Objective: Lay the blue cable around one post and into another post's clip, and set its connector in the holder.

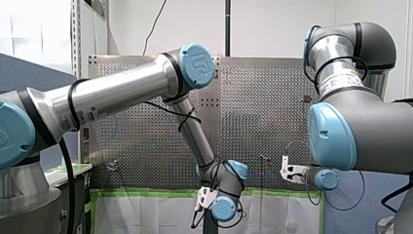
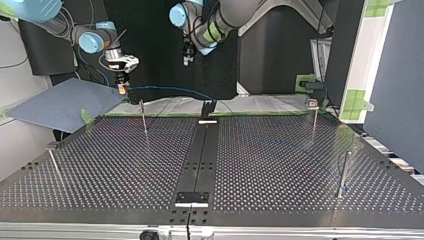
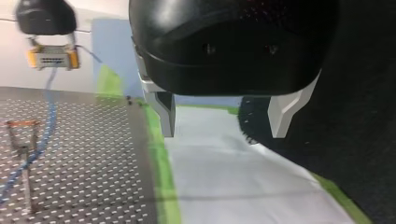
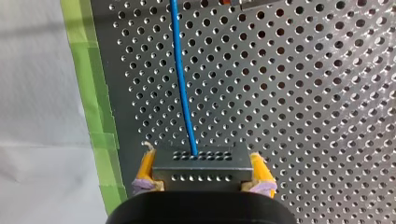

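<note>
The grey, hole-dotted connector (image 4: 201, 163) is being clamped between the yellow pads (image 4: 146, 168) of my right gripper (image 4: 202, 176), above the perforated table (image 4: 303, 116) beside its green tape (image 4: 91, 93). The thin blue cable (image 4: 182, 79) is being trailed from it, near a slender post (image 2: 144, 117). My left gripper (image 3: 224, 116) is being held with fingers apart around nothing, over white sheeting (image 3: 233, 177).

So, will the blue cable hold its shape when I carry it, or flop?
Probably floppy: the blue cable droops from the connector toward the table. Likely light: my right pincer holds it by the connector alone. It may snag a post.
</note>
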Available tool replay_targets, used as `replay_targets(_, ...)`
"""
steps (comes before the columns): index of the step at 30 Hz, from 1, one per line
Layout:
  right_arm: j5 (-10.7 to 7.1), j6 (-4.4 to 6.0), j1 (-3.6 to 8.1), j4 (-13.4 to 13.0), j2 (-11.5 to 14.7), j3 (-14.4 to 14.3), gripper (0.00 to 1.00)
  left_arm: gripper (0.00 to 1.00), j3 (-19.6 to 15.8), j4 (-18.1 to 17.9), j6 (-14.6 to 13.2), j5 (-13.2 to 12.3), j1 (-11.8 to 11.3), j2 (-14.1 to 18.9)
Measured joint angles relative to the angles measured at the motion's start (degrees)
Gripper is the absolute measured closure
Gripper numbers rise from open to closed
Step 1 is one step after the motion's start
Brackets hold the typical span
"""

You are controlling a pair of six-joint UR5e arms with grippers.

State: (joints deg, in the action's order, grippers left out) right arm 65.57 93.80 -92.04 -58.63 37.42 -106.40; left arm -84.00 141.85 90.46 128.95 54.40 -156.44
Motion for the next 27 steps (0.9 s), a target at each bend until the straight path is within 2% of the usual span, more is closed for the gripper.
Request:
replay_targets(12,0.00,0.00,-0.19,0.0,0.0,0.0,1.00,0.00,0.1,0.3,-1.5,0.1,-0.9,4.9)
replay_targets(20,0.00,-0.01,-0.26,0.0,0.0,0.0,1.00,0.00,0.8,-0.2,-2.0,0.1,-2.0,5.4)
replay_targets(27,0.00,-0.13,-0.36,0.0,0.0,0.0,1.00,0.00,1.1,-3.0,-2.0,0.0,-2.9,5.4)
